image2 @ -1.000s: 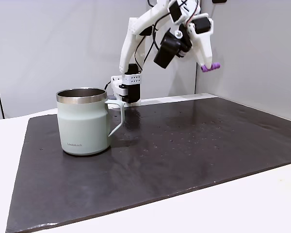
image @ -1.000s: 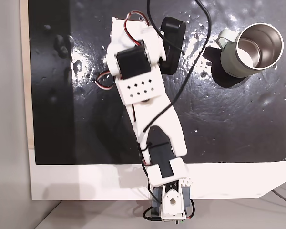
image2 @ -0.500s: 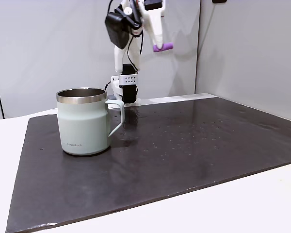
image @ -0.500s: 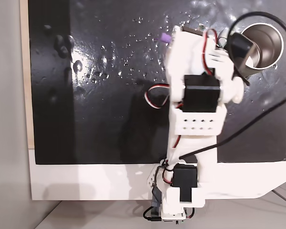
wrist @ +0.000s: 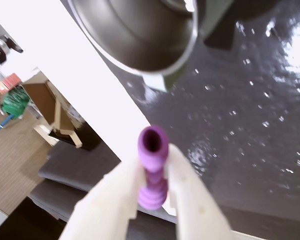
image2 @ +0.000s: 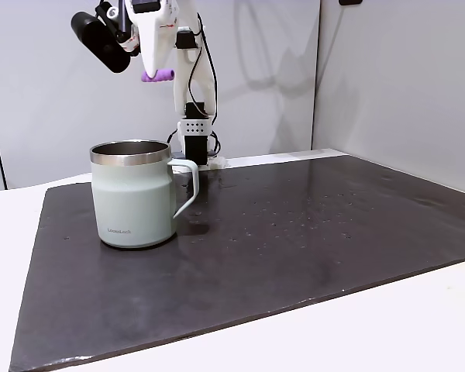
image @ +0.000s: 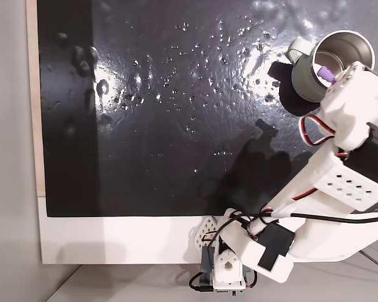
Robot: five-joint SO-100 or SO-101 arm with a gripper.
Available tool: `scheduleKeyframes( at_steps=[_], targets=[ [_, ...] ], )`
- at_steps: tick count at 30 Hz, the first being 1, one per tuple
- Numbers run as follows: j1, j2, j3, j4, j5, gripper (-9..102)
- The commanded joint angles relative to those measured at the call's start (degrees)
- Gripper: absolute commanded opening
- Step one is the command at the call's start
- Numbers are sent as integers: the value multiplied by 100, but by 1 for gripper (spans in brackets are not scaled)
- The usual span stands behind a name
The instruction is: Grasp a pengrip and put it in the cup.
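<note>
The purple ribbed pengrip (wrist: 153,167) sits pinched between the two white fingers of my gripper (wrist: 152,190), which is shut on it. In a fixed view from the side, the gripper (image2: 156,71) holds the pengrip (image2: 157,75) high above the pale grey-green cup (image2: 132,194), slightly right of its opening. From above, the pengrip (image: 325,73) shows over the cup's steel interior (image: 340,53). The wrist view has the cup's shiny rim (wrist: 140,37) at the top, beyond the pengrip.
A black slate mat (image: 176,107) covers the white table (image: 113,239). The arm's base (image: 223,274) stands at the table's near edge in a fixed view from above, with the arm stretched along the right side. The cup's handle (image2: 187,186) points right in the side view.
The arm has swung from the mat's middle toward the cup, carrying the pengrip. The pengrip now hangs over the cup's opening instead of over the bare mat.
</note>
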Motion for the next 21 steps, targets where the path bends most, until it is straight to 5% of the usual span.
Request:
scheduleKeyframes(
  at_steps=[1, 16, 21],
  targets=[
    [290, -404, -949, 9, -105, 0],
    [457, -1608, -2197, 18, -105, 2],
    [431, -1608, -2224, 26, 9, 34]
  ],
)
